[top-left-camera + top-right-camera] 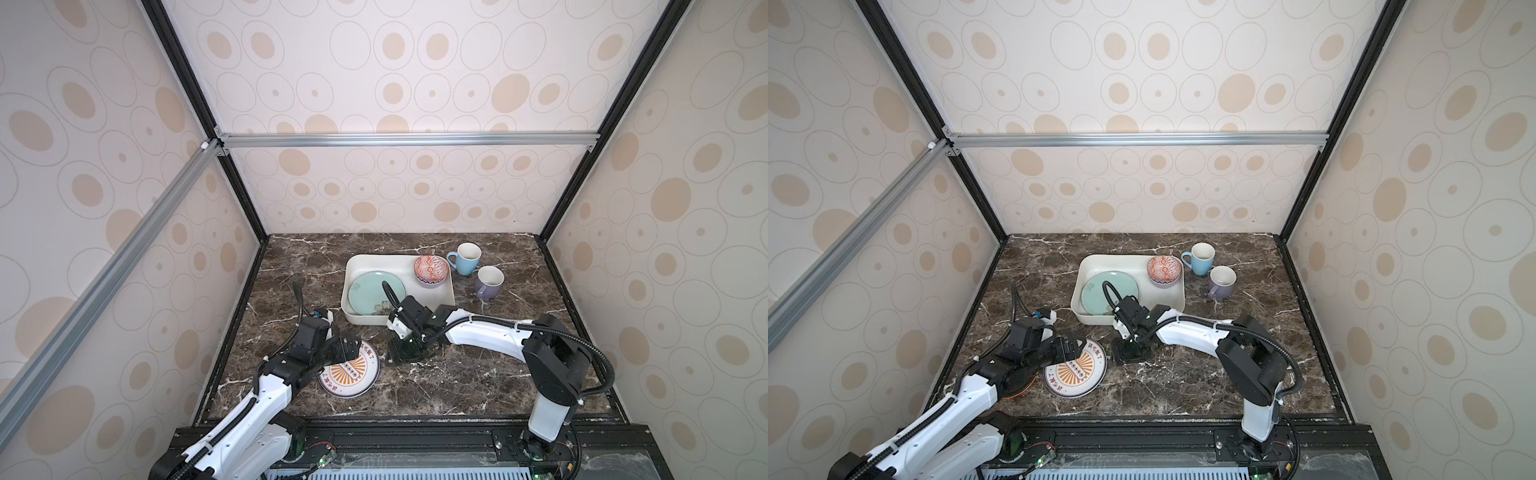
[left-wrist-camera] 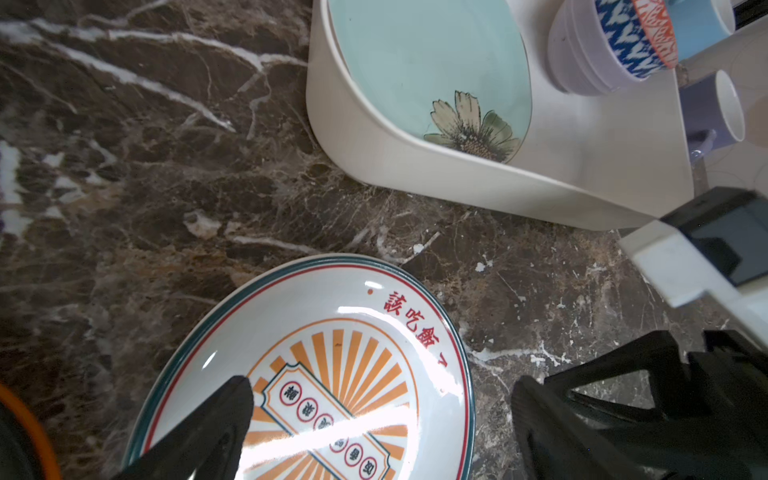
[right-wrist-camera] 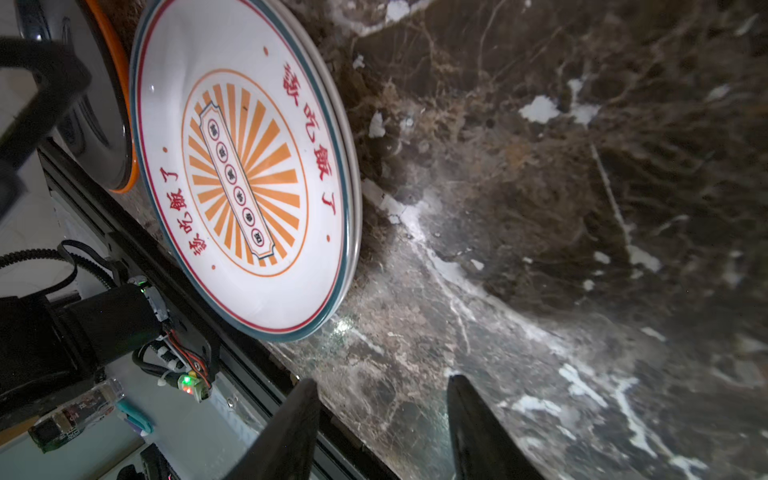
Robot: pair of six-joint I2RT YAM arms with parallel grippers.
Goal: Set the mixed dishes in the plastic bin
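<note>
The main risk is a poor pinch on the sunburst plate (image 2: 332, 374). It lies flat on the tabletop (image 1: 457, 382), so the outer finger of the left hand (image 2: 380, 390) must get under a low, glazed rim. If it rides over the rim instead, the plate would probably skid away from the hand, either towards the right hand (image 3: 382, 380) just beside it or against the orange-rimmed plate (image 3: 99, 108) behind the left hand. A paler edge under the sunburst plate looks like a lower plate (image 3: 356, 195). If so, a closing pinch could catch both or drag the lower one along. A thin hold on the glaze could also let the plate tip out on the way to the bin (image 1: 365, 318). There the teal plate (image 1: 370, 291) and the red bowl (image 1: 431, 266) already take up room, so a careless drop could knock them. With the two hands this close, the arms could also bump.

The left hand is spread wide and holds nothing. One finger hangs over the plate's face and the other past its rim, over bare tabletop. Neither finger touches the plate.

The right hand points down at the tabletop. Its fingers are roughly half spread and there is nothing between them.

The bin sits just beyond both hands. The blue mug (image 1: 467, 259) and lavender mug (image 1: 490, 284) stand outside it, well beyond the right hand.
</note>
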